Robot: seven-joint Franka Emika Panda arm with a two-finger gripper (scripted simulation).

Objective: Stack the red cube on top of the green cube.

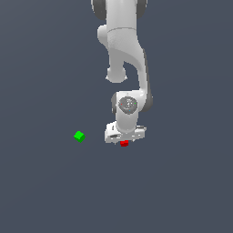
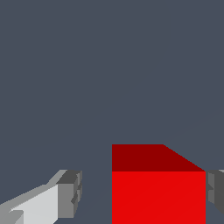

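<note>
The red cube point(image 2: 157, 188) lies between the two fingers of my gripper point(image 2: 143, 192), which is open. One finger point(image 2: 70, 194) stands a clear gap away from the cube, while the other finger point(image 2: 215, 192) is close against its opposite side. In the exterior view the gripper point(image 1: 124, 139) is low over the red cube point(image 1: 124, 143), whose lower part peeks out beneath the hand. The green cube point(image 1: 79, 136) sits alone on the floor toward the exterior view's left of the gripper, apart from it. It is out of the wrist view.
The white arm point(image 1: 123, 54) comes down from the top of the exterior view. The plain dark grey floor point(image 1: 182, 182) surrounds both cubes.
</note>
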